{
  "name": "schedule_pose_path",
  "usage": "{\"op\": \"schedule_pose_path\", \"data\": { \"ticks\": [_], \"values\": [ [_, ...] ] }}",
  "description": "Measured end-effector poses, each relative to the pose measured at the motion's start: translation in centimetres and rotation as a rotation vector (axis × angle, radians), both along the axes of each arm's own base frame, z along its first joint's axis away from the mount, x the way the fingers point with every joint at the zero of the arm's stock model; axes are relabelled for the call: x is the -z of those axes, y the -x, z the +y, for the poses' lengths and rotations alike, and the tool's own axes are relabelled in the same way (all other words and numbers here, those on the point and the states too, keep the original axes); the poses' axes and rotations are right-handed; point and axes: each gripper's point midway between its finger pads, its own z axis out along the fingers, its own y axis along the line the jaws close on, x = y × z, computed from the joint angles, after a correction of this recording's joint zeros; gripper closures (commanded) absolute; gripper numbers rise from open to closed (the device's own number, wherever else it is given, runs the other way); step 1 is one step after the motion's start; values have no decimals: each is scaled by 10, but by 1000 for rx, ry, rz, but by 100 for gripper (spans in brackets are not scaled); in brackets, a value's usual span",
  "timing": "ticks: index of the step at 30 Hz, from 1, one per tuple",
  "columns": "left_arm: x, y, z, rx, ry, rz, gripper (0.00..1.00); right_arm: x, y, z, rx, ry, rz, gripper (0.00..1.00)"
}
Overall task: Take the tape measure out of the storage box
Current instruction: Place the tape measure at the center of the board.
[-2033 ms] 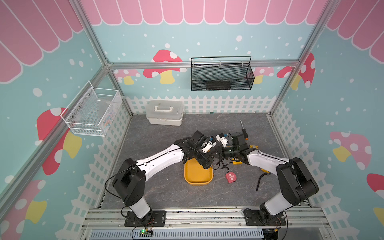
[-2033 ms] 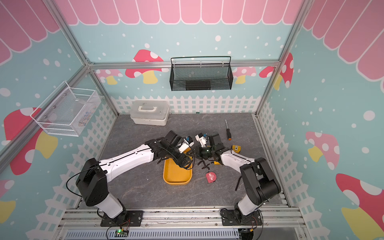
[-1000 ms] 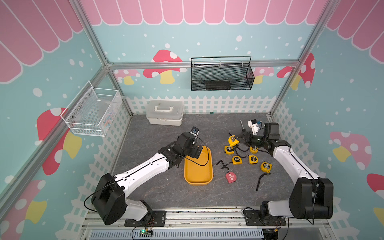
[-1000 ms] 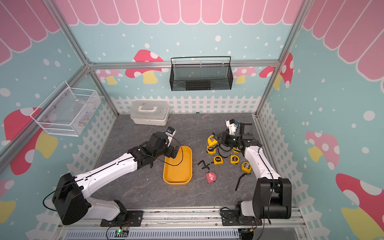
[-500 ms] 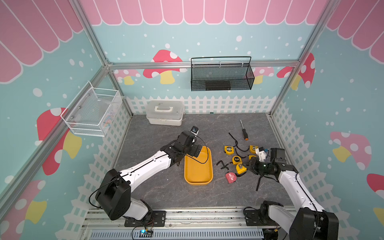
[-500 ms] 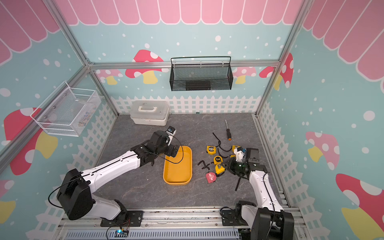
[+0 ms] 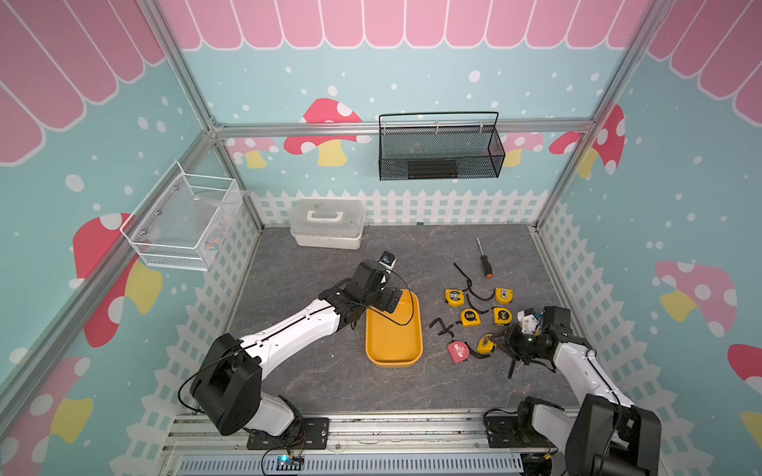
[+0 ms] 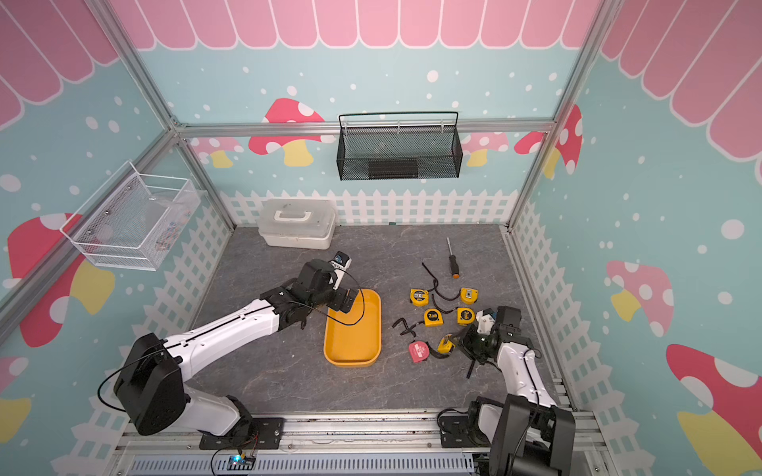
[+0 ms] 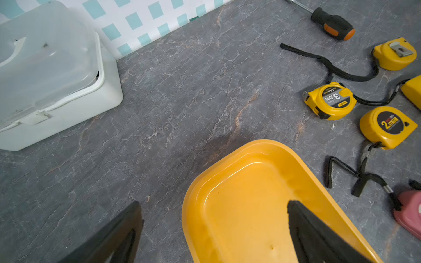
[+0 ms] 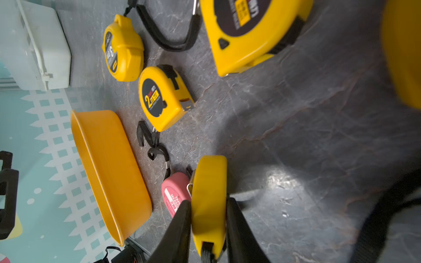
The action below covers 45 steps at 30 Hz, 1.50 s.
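The storage box (image 7: 393,329) (image 8: 352,329) is a shallow yellow tray in the middle of the floor, and nothing lies in it. My left gripper (image 7: 391,298) (image 9: 213,202) hangs open over its far end, one finger above the box (image 9: 250,205) and one above the floor beside it. To the box's right, my right gripper (image 7: 501,344) (image 10: 208,201) is shut on a yellow tape measure (image 7: 486,344) (image 8: 447,344) (image 10: 209,182). That tape measure stands on edge, low over the floor next to a pink tape measure (image 7: 457,351) (image 10: 173,193). I cannot tell whether it touches the floor.
Several more yellow tape measures (image 7: 470,317) with black straps lie right of the box, and a screwdriver (image 7: 483,259) lies beyond them. A white lidded case (image 7: 328,222) stands at the back. A black wire basket (image 7: 441,152) hangs on the back wall.
My right arm has moved out from the middle toward the right, bringing the yellow tape measure down beside the pink one. The left arm has shifted left and risen a little.
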Motion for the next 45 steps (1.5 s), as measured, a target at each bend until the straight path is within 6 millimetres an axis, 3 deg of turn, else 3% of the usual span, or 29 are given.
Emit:
{"op": "schedule_pose_path", "data": {
  "ticks": [4, 21, 26, 35, 39, 45],
  "values": [
    [2, 0, 1, -2, 8, 6, 1, 10, -2, -8, 21, -11, 5, 73],
    [5, 1, 0, -1, 14, 14, 1, 16, -5, -17, 42, -26, -6, 72],
    [8, 2, 1, -3, 12, 19, 1, 28, 1, -22, 60, -7, 52, 70],
    [9, 0, 7, -18, 9, 21, 1, 28, 3, -23, 67, -2, 61, 68],
    [10, -1, 14, -40, -2, 16, 1, 14, 4, -28, 78, 41, 49, 66],
    [1, -9, 45, -138, 1, -29, 1, -42, -12, -39, 90, 132, -111, 64]
  ]
}}
